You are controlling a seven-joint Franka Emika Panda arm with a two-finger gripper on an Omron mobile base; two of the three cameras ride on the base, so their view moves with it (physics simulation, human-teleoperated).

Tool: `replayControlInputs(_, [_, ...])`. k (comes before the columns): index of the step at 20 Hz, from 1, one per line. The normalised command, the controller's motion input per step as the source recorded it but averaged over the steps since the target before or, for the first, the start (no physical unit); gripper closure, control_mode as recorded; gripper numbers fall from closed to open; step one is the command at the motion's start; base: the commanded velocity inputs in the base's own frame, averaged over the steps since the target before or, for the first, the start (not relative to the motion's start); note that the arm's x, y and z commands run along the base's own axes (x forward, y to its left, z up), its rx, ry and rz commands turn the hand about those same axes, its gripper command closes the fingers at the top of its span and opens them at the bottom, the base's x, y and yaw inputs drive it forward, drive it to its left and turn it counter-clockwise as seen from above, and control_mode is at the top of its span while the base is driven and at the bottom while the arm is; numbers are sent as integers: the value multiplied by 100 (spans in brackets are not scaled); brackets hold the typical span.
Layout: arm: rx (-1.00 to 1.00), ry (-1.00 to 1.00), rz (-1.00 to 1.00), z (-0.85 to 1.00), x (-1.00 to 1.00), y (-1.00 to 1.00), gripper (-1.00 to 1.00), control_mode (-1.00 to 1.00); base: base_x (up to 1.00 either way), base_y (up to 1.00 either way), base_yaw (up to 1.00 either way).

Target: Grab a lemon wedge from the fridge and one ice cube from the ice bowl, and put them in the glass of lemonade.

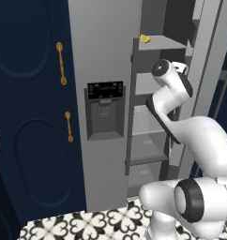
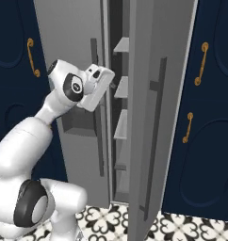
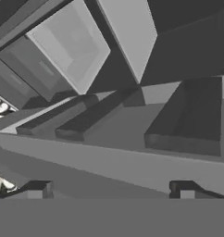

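The lemon wedge (image 1: 144,39) sits at the front left edge of an upper shelf (image 1: 162,43) inside the open fridge (image 1: 103,93). It looks tiny, light and probably slick, so a pinch across its flat sides seems safest. The claw (image 3: 109,190) is spread wide and empty, in front of the fridge, lower than that shelf. The shelves and the open door (image 2: 153,117) crowd the approach
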Motion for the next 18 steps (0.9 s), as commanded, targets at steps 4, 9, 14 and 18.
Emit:
replayControlInputs(4, [-1,4,0,-14,89,-39,-100,-100,0,0,0])
replayControlInputs(9, [-7,10,0,-21,78,-44,-100,-100,0,0,0])
replayControlInputs(14, [-6,14,-8,-28,8,-72,-100,-100,0,0,0])
replayControlInputs(18, [0,0,-18,-46,-93,-100,-100,-100,0,0,0])
